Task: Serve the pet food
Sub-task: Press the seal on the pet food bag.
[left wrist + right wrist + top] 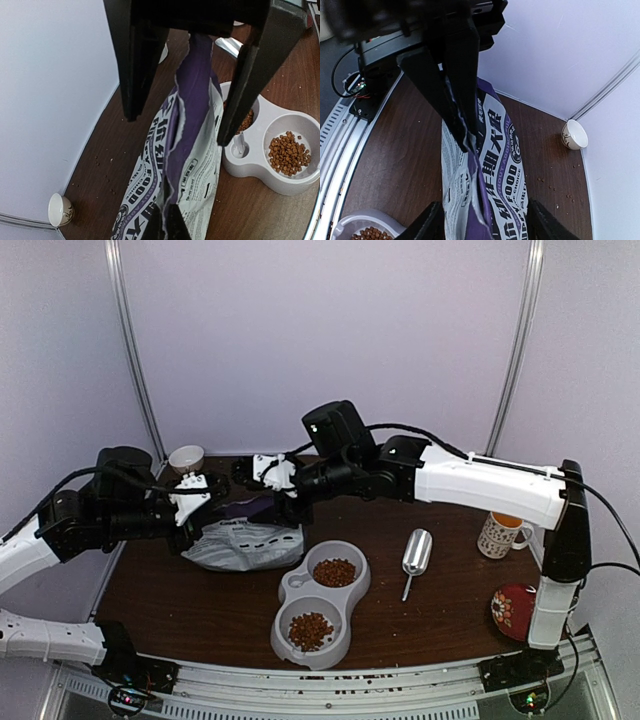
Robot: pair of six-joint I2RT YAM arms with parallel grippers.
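Note:
The purple and white pet food bag (pixel 245 543) lies at the back left of the table, its torn top edge raised. My left gripper (pixel 167 220) is shut on that torn edge (pixel 465 127). My right gripper (pixel 485 225) is open, one finger on each side of the bag (pixel 195 150), and its fingers (pixel 134 75) stand clear of the sides. In the top view both grippers meet over the bag, left (pixel 212 502) and right (pixel 275 495). Reddish-brown pet food fills both wells of the grey double bowl (pixel 352 592), the far one (pixel 334 571) and the near one (pixel 310 628).
A metal scoop (pixel 415 554) lies right of the bowl. A patterned mug (pixel 500 533) and a red plate (pixel 514 608) sit at the right edge. A small white cup (pixel 186 458) stands in the back left corner, with crumbs (pixel 555 187) scattered near it.

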